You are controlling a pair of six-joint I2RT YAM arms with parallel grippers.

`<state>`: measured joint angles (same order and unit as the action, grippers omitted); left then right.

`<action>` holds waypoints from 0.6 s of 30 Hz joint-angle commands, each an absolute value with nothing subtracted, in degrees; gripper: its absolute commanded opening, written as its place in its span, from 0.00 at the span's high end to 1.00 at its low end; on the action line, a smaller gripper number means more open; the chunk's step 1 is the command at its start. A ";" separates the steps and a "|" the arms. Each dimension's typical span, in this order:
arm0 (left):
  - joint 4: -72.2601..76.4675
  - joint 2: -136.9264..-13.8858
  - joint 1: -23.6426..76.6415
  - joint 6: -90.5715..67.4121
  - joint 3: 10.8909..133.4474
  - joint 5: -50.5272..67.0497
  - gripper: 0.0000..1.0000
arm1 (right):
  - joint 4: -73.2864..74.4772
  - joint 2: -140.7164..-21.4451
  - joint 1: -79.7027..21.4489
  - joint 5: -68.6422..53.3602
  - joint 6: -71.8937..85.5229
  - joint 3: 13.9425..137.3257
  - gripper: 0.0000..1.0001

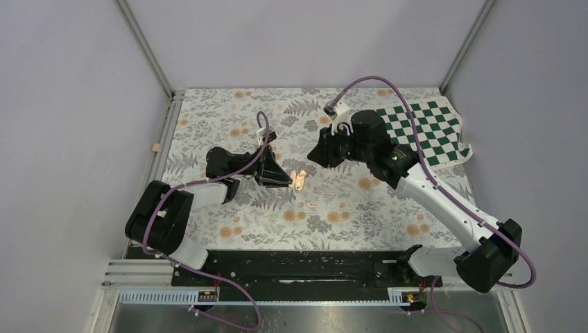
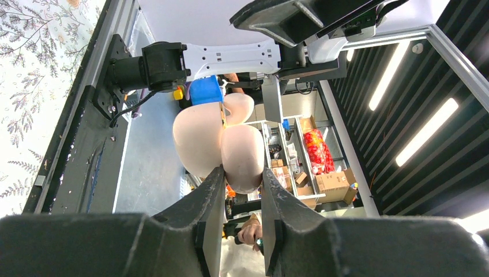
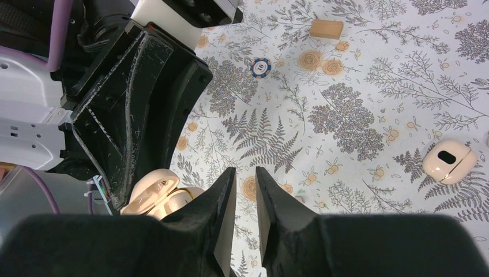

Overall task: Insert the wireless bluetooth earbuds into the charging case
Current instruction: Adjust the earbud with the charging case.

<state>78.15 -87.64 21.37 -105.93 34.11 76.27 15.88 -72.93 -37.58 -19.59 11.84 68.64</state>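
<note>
Step in hand looks like the fetch for a bud: case is presented, bud not yet picked. The left gripper [image 2: 242,173] is clamped on the small pale peach-pink rounded plastic charging case [image 2: 202,138], lid swung open, near the middle of the table. The right gripper [image 3: 243,170] hovers just beside it, fingers a narrow slit apart, nothing visible between them. One tiny pale peach-cream plastic earbud [image 3: 448,161] with a dark oval spot lies loose on the cloth, off to one side of the right fingers and apart from the case. Second bud: can't tell whether it sits in the case hollow.

Next move, my read: right arm goes over to the loose bud, opens wider, pinches its body without flicking it away, then lines it up with the socket — tiny part, little margin.

Surface: grey-white floral printed cloth [image 3: 346,115], lying flat. On it are a tan rectangular block [image 3: 326,28] and a small blue-and-white round chip [image 3: 260,67], both well away from the work. A green-and-white chequered cloth [image 1: 423,132] sits at the far right corner. Room: plain white walls and aluminium frame posts — left wrist view shows ceiling strip lights and shelving beyond.
</note>
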 commanded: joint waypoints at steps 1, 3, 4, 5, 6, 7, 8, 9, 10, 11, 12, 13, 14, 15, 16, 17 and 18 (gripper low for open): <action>81.92 -85.80 20.98 -105.21 34.36 75.08 1.00 | 13.83 -72.44 -37.51 -20.91 12.50 69.48 0.75; 81.91 -85.94 21.01 -105.21 34.43 75.11 1.00 | 14.15 -72.10 -37.53 -21.47 12.62 69.08 0.76; 81.91 -86.01 20.97 -105.21 34.37 75.12 1.00 | 14.17 -71.85 -37.58 -21.71 12.65 68.82 0.76; 81.91 -85.96 20.96 -105.21 34.43 75.06 1.00 | 14.50 -71.80 -37.66 -22.19 12.73 68.66 0.77; 81.91 -85.97 21.00 -105.25 34.45 74.99 1.00 | 15.16 -71.79 -37.75 -22.42 12.58 68.77 0.78; 81.90 -86.02 21.01 -105.23 34.52 74.94 1.00 | 15.78 -71.73 -37.94 -22.59 12.22 68.81 0.78; 81.85 -86.08 20.99 -105.21 34.54 74.93 1.00 | 16.27 -71.65 -38.23 -22.45 11.99 68.70 0.79; 81.91 -86.09 20.95 -105.21 34.60 74.94 1.00 | 16.48 -71.35 -38.51 -22.32 11.79 68.48 0.79; 81.91 -86.07 20.99 -105.21 34.55 74.92 1.00 | 16.42 -71.01 -38.84 -22.11 11.85 68.14 0.80; 81.87 -86.11 20.96 -105.21 34.55 74.93 1.00 | 16.18 -70.60 -38.99 -21.85 11.86 67.63 0.81; 81.89 -86.22 20.98 -105.25 34.60 74.83 1.00 | 15.87 -70.26 -39.23 -21.66 12.01 67.21 0.81; 81.91 -86.37 20.99 -105.13 34.60 74.88 1.00 | 15.61 -70.16 -39.36 -21.64 12.12 66.84 0.81; 81.91 -86.43 20.98 -105.12 34.61 74.87 1.00 | 15.63 -70.07 -39.49 -21.63 12.16 66.76 0.82; 81.91 -86.42 20.99 -105.12 34.63 74.86 1.00 | 15.75 -70.21 -39.58 -21.67 12.21 66.79 0.82; 81.91 -86.43 20.99 -105.12 34.58 74.85 1.00 | 15.92 -70.31 -39.71 -21.66 12.22 66.73 0.82; 81.91 -86.48 21.00 -105.12 34.58 74.85 1.00 | 15.91 -70.33 -39.68 -21.75 12.26 66.60 0.82; 81.93 -86.51 21.01 -105.12 34.64 74.85 1.00 | 15.91 -70.30 -39.75 -21.79 12.29 66.42 0.83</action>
<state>78.15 -87.61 21.30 -105.95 34.11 76.27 16.49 -71.70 -39.13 -21.08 12.27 66.87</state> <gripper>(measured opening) 0.247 0.183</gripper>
